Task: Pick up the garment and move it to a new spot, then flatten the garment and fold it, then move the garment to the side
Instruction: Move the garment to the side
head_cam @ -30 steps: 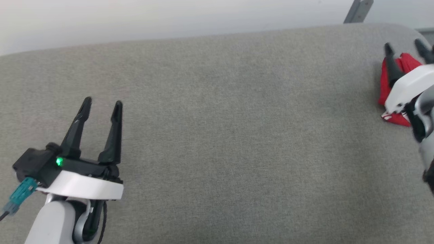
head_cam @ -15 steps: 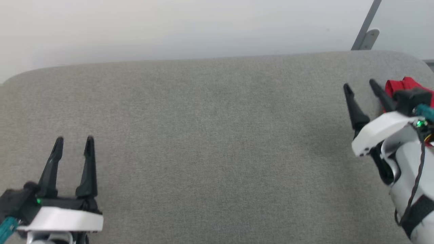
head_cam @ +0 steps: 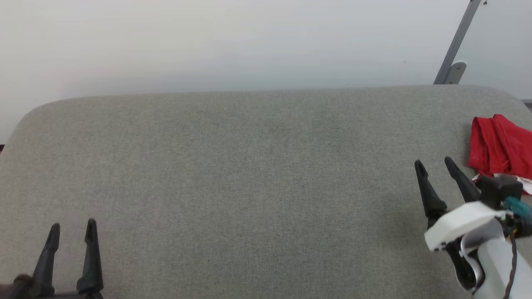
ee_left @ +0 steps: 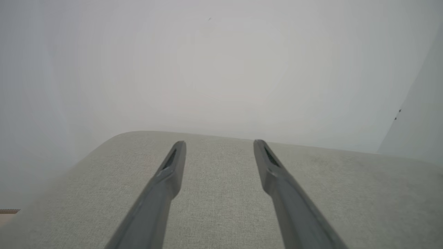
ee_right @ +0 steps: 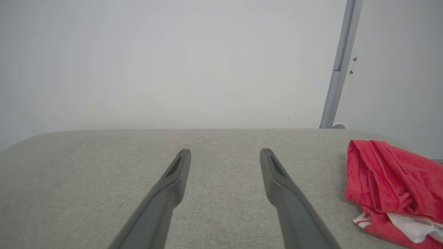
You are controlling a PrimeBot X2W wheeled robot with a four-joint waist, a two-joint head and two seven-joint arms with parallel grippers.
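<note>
Resting crumpled just beside the spread right pincer (head_cam: 433, 161), the garment (head_cam: 496, 143) lies far from the spread left pincer (head_cam: 73, 224)

Reading as a lab or robot test bay, as far as I can tell. A grey fabric-covered bench (head_cam: 266, 187) is spanning the head view, its rounded corners curving off at 10 and 2 o'clock. A plain white wall (head_cam: 208, 41) is running right behind it at 12 o'clock. A grey metal post (head_cam: 459, 39) is rising at 2 o'clock, its foot (head_cam: 456, 68) sitting just behind the bench edge. Two small screws (ee_right: 354, 59) are showing in the wall just beside the post. Flat, even light is falling on everything.
</note>
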